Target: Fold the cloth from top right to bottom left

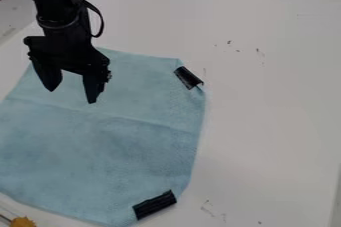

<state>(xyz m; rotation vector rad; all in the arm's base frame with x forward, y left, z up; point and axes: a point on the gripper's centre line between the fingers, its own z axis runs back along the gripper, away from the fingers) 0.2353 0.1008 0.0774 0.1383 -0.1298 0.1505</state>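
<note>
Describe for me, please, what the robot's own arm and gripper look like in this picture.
The arm is black, built of chunky segments with a rounded collar above the wrist, and a thin black cable loops out from its side. The gripper is black too, with a wide, angular body and two fingers that taper towards their tips.

The camera looks down at a slant from above the white table, facing across it toward the arm at upper left, near enough that the frame's left edge cuts off the cloth.
</note>
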